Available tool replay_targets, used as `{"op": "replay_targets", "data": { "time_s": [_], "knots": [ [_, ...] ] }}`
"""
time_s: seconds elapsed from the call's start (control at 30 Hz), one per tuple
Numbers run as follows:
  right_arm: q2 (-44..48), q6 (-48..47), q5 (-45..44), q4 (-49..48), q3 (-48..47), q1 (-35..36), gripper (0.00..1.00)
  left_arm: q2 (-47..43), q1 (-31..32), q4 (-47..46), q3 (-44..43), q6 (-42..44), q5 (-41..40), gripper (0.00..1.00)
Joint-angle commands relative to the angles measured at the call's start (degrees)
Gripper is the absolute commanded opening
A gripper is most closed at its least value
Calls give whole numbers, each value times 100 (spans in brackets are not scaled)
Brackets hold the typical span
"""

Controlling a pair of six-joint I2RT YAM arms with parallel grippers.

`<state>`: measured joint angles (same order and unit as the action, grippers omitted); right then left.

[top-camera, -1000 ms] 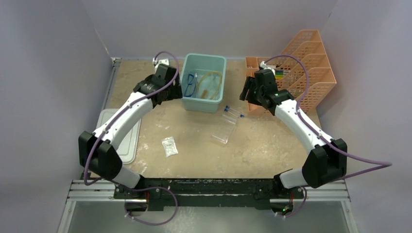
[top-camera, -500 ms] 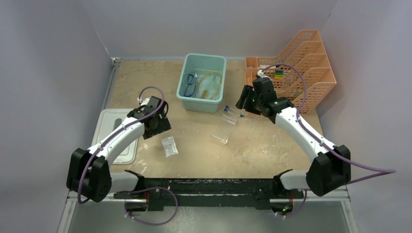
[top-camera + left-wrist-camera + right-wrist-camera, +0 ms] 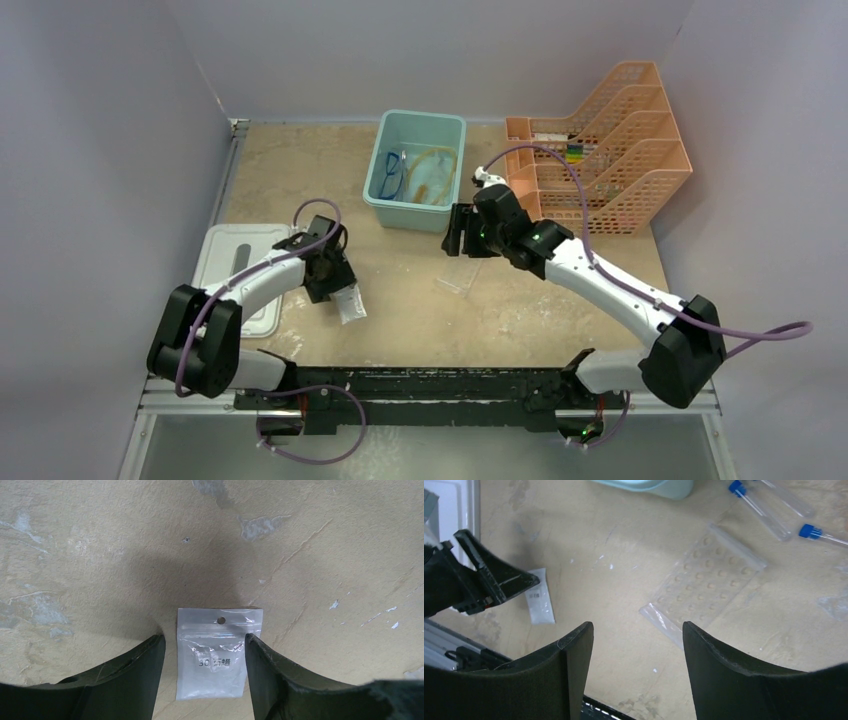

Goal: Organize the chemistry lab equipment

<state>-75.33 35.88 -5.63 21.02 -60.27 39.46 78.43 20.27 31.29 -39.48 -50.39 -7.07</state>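
Observation:
A small clear plastic packet (image 3: 217, 655) with printed text lies flat on the table. My left gripper (image 3: 203, 640) is low over it, open, one finger on each side of the packet; in the top view this gripper (image 3: 338, 283) sits just above the packet (image 3: 350, 305). My right gripper (image 3: 636, 627) hangs open and empty above the table, near the clear rack (image 3: 706, 580). Three blue-capped tubes (image 3: 759, 507) lie beyond the rack. Blue-framed goggles (image 3: 390, 175) and the amber tube (image 3: 437, 170) lie in the teal bin (image 3: 384, 205).
An orange mesh tiered tray (image 3: 640, 190) stands at the back right. A white lid (image 3: 225, 250) lies at the left, under my left arm. The right arm (image 3: 600, 280) reaches diagonally across the table's right half.
My left arm has swung from the teal bin down over the packet, its jaws narrowing. My right arm has moved left from the orange tray to above the rack and tubes.

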Motion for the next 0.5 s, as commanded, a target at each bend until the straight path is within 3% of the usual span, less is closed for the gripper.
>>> {"op": "replay_targets", "data": {
  "time_s": [0.0, 0.3, 0.47],
  "knots": [
    [49, -37, -175, -296, -15, 372, 67, 210, -24, 186, 100, 2, -228, 56],
    [-104, 10, -529, -345, -82, 691, 67, 492, -17, 423, 112, 63, -358, 42],
    [-89, 7, -618, -370, -73, 729, 67, 769, -6, 226, 170, 108, -270, 26]
  ]
}}
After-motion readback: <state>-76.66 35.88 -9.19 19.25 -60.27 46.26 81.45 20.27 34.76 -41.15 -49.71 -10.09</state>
